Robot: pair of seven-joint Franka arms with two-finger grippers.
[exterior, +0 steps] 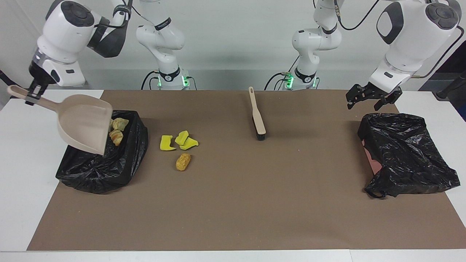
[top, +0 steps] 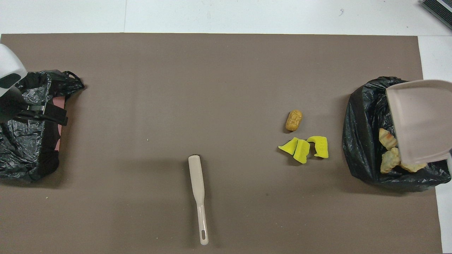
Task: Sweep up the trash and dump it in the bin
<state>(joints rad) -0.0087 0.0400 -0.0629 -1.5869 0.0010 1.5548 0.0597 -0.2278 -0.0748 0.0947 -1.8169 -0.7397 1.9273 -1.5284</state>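
Hovering over the black-bagged bin (exterior: 98,171), the right gripper (exterior: 32,94) pinches a beige plastic dustpan (exterior: 85,123), probably hiding one tan lump; left gripper (exterior: 367,97) spread.

the dustpan (top: 418,121) hides part of the tan lumps (top: 388,159) in the bin bag (top: 363,141) and runs off the overhead picture's edge; its handle is unseen there
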